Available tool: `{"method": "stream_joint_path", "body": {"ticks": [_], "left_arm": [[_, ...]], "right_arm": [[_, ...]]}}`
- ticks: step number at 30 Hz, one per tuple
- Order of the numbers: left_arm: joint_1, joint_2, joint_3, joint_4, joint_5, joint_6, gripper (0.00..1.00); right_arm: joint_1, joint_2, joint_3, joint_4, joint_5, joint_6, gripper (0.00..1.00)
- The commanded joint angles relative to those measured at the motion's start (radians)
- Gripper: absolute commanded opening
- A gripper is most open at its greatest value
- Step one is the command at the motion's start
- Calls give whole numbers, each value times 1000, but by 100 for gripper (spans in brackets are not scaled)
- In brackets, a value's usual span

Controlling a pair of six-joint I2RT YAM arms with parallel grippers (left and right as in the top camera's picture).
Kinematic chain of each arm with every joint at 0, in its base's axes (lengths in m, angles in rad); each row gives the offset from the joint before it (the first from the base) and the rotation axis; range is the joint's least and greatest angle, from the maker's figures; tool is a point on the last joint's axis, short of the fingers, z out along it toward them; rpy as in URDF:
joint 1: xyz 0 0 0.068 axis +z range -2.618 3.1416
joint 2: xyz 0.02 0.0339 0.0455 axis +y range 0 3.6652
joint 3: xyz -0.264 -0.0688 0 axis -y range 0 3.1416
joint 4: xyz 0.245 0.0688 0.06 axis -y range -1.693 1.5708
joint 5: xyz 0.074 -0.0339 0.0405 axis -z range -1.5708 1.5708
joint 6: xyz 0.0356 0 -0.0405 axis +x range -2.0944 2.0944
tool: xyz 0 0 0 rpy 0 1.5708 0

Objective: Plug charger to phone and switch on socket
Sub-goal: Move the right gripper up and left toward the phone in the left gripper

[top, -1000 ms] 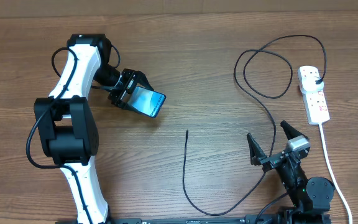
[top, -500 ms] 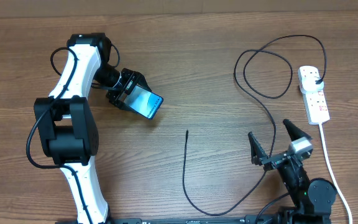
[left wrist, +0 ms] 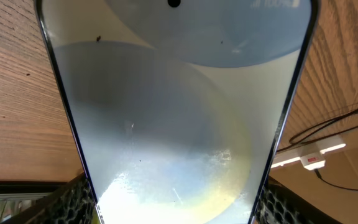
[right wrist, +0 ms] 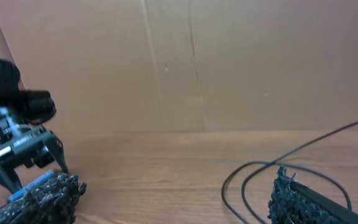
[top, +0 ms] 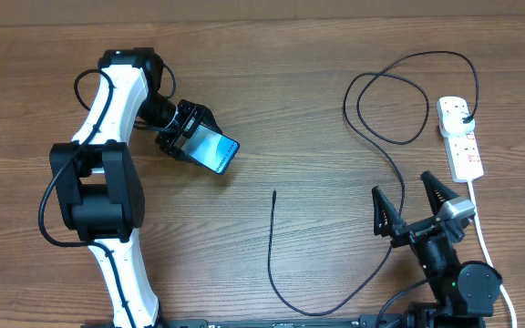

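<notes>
Phone (top: 217,150) clamped in left gripper (top: 188,137), left side of tabletop (top: 290,82); right gripper (top: 415,208) spread wide, empty, beside the charger (top: 272,239), whose tip lies loose mid-tabletop. Risk: the thin charger slips or swings when pinched, tip misses the port, or phone twists under the push.

This is looking like a robotics lab bench, not a home. A white-and-black jointed robot arm (top: 108,118) is reaching up from the near edge of the wood-grain laminate desk (top: 299,109), and a black robot arm (top: 440,260) is sitting at the near right corner. A plain brown cardboard panel (right wrist: 197,62) is screening the far edge. A white multi-outlet power strip (top: 461,146) is lying by the right edge.
</notes>
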Motion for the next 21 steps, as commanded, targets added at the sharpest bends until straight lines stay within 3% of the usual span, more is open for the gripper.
{"method": "stream_joint_path", "body": {"ticks": [1, 12, 21], "left_arm": [[-7, 0, 30, -4, 16, 31, 4], [-7, 0, 30, -3, 17, 30, 4], [-7, 0, 30, -3, 18, 29, 4]], "right_arm": [[6, 72, 91, 2, 19, 19, 100], [6, 421, 308, -31, -76, 20, 100], [6, 771, 613, -270, -235, 121, 100]]}}
